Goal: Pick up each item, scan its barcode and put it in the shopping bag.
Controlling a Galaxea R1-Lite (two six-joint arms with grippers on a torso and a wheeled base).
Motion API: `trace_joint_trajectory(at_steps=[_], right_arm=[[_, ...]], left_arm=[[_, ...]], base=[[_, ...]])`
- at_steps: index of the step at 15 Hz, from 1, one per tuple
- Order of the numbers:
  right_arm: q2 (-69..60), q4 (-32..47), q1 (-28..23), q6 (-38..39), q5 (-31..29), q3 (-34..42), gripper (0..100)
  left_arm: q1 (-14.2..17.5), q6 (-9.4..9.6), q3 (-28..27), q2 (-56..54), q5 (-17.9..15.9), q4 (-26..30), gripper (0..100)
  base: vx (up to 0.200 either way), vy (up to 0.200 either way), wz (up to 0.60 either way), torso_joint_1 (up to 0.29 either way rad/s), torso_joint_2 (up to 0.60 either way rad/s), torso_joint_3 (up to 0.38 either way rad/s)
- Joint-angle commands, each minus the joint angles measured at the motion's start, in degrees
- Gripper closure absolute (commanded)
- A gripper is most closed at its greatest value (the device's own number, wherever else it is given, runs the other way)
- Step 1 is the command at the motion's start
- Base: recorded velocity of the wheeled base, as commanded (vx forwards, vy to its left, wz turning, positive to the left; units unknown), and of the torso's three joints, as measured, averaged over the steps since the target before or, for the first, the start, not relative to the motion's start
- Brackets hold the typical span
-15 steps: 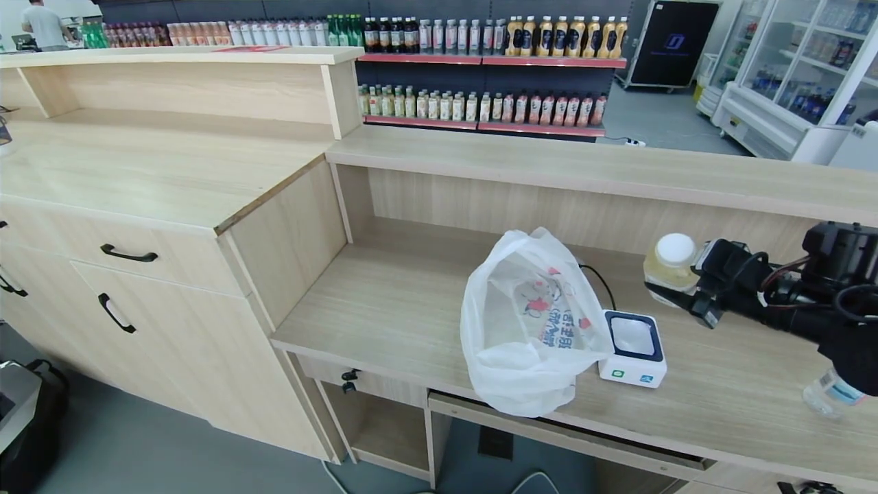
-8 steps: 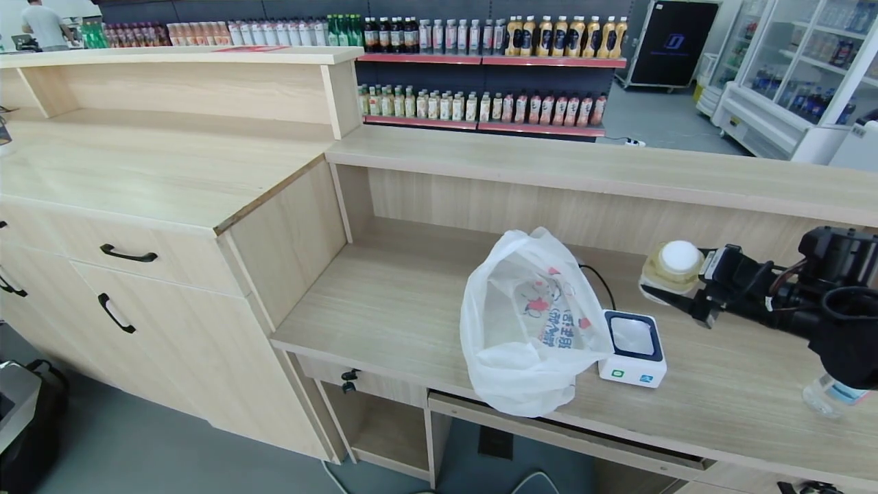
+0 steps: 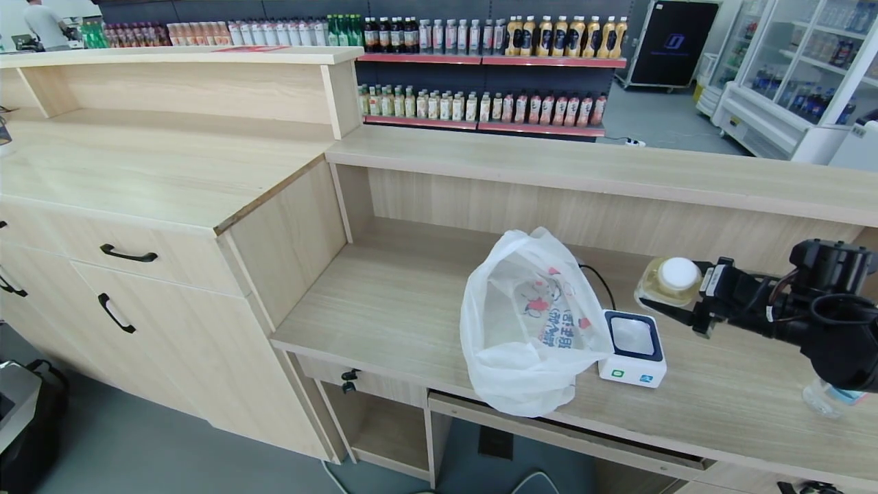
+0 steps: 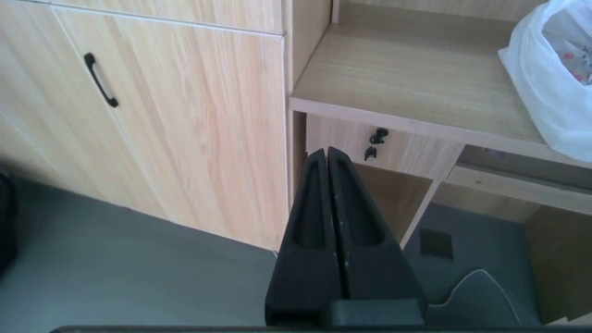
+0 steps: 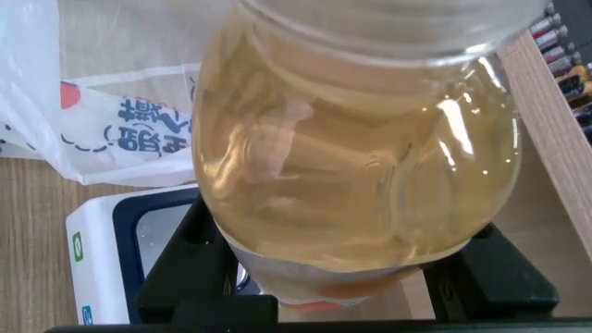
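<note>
My right gripper [image 3: 675, 302] is shut on a clear bottle [image 3: 669, 283] of pale yellow drink with a white cap, held in the air just right of and above the white barcode scanner [image 3: 632, 348]. In the right wrist view the bottle [image 5: 356, 157] hangs over the scanner [image 5: 120, 250], with the black fingers [image 5: 199, 268] on both sides of it. A white plastic shopping bag [image 3: 528, 322] stands open on the desk, touching the scanner's left side. My left gripper [image 4: 328, 166] is shut, hanging low in front of the counter's cabinets.
A second clear bottle [image 3: 826, 399] stands at the desk's right edge, partly behind my right arm. The raised counter ledge [image 3: 590, 168] runs behind the desk. A black cable [image 3: 603, 281] leads from the scanner to the back wall.
My right gripper has lowered slightly with the bottle and tipped it so its cap faces more toward me. The bag and scanner have not moved.
</note>
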Motion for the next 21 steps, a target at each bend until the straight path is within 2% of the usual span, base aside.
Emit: trace_joint_trajectory(at_steps=[1, 11, 14, 21], right_arm=[[0.62, 0.09, -0.28, -0.20, 0.05, 0.14, 100], [3.17, 0.00, -0.45, -2.13, 1.36, -0.21, 100], [4.22, -0.09, -0.36, -2.22, 4.09, -1.44, 100], [5.54, -0.18, -0.45, -2.92, 4.26, -2.23, 100]], left_arm=[[0.02, 0.06, 0.00, -0.02, 0.02, 0.00, 100], [0.02, 0.06, 0.00, -0.02, 0.02, 0.00, 100], [0.02, 0.06, 0.00, -0.02, 0.02, 0.00, 100], [0.02, 0.06, 0.00, -0.02, 0.02, 0.00, 100]], base=[[0.000, 0.000, 0.00, 0.000, 0.00, 0.000], [0.000, 0.000, 0.00, 0.000, 0.00, 0.000], [0.000, 0.000, 0.00, 0.000, 0.00, 0.000], [0.000, 0.000, 0.00, 0.000, 0.00, 0.000]])
